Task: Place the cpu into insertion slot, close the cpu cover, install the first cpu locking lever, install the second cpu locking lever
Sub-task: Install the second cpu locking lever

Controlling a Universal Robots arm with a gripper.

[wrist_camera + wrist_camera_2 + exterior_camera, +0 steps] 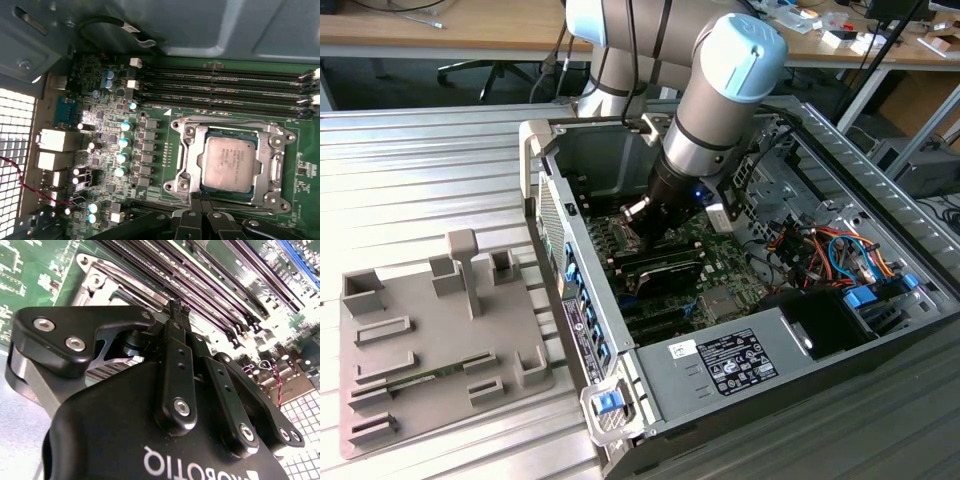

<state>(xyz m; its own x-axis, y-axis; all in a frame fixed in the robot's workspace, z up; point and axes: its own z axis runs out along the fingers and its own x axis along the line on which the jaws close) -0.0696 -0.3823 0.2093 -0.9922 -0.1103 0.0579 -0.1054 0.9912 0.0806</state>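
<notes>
In the first wrist view the cpu (231,162), silvery-grey and square, lies flat in the insertion slot (230,134) on the green board. The cpu cover (191,150), a silvery frame, lies down around it, and the chip's face shows through the cut-out. A thin locking lever (225,120) runs along the cover's edge beside the memory slots. My gripper (200,198) is shut, fingertips together with nothing between them, at the cover's opposite edge. The second wrist view shows the black gripper (177,307) pointing down beside the socket's metal corner (92,280). In the exterior view the gripper (642,228) reaches into the case.
Long black memory slots (225,85) lie just beyond the socket, and capacitors (122,142) stand beside it. The open computer case (720,360) walls in the board. Coloured cables (840,250) fill its part at the exterior view's right. A grey fixture plate (430,340) lies outside at that view's left.
</notes>
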